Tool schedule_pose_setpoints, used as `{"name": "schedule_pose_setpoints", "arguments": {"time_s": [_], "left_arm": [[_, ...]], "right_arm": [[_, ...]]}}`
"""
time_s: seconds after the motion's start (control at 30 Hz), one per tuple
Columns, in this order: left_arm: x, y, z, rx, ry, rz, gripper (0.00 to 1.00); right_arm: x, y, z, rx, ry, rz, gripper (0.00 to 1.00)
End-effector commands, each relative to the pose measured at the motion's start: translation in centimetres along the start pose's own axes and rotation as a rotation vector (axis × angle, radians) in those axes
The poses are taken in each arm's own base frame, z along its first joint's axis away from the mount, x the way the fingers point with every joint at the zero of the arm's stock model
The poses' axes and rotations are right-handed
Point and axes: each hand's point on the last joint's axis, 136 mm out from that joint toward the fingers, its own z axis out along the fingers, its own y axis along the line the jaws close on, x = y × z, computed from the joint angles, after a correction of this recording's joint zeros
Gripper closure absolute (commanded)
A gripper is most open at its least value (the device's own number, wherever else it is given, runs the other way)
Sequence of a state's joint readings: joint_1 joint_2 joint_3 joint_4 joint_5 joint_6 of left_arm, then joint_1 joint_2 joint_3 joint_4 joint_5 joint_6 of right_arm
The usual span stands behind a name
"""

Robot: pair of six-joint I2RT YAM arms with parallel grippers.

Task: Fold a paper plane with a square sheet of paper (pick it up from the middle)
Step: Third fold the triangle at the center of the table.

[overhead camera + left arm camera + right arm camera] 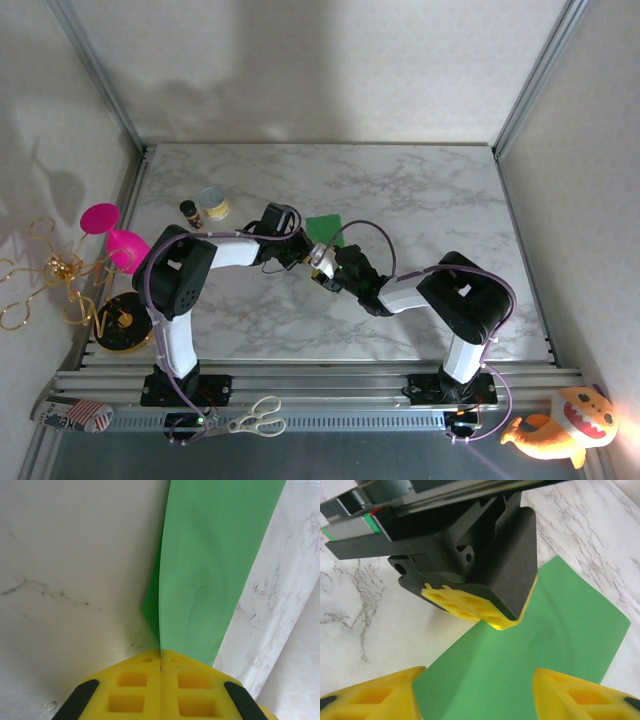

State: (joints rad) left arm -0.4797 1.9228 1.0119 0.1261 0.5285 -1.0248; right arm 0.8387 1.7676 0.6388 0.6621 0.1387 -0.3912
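Top view: we see the paper [325, 226] mid-table, the left gripper [303, 247] at its 8 o'clock and the right gripper [326, 264] at its 6.
Left wrist: pads [132, 680] clamped together on the paper's near end; the strip runs toward 12.
Right wrist: right fingers [375, 695] stand apart, straddling the paper, with the left gripper pinching it at 12.

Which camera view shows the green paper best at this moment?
The right wrist view: the green paper spreads broad over the marble table, its edge pinched by the left gripper. The left wrist view shows a strip running from the shut pads. The top view gives a small green patch.
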Motion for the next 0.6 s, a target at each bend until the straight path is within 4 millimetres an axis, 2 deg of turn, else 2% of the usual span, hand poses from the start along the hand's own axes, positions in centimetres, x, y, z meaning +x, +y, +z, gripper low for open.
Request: {"name": "schedule_pose_setpoints", "arguments": {"time_s": [0.0,0.23,0.47,0.57], "left_arm": [[-0.4,-1.3,-1.3,0.026,-0.015,0.005,1.0],[-0.4,-1.2,-1.3,0.022,-0.016,0.004,1.0],[-0.4,-1.2,-1.5,0.018,-0.023,0.004,1.0],[-0.5,-1.1,-1.6,0.006,-0.028,0.007,0.94]], "right_arm": [[-0.6,-0.3,0.2,0.034,-0.006,0.004,0.47],[-0.8,-0.1,-0.3,0.014,-0.023,0.018,0.65],[-1.2,0.4,-0.4,-0.016,-0.036,0.03,0.76],[-1.3,0.6,-0.4,-0.028,-0.038,0.031,0.82]]}}
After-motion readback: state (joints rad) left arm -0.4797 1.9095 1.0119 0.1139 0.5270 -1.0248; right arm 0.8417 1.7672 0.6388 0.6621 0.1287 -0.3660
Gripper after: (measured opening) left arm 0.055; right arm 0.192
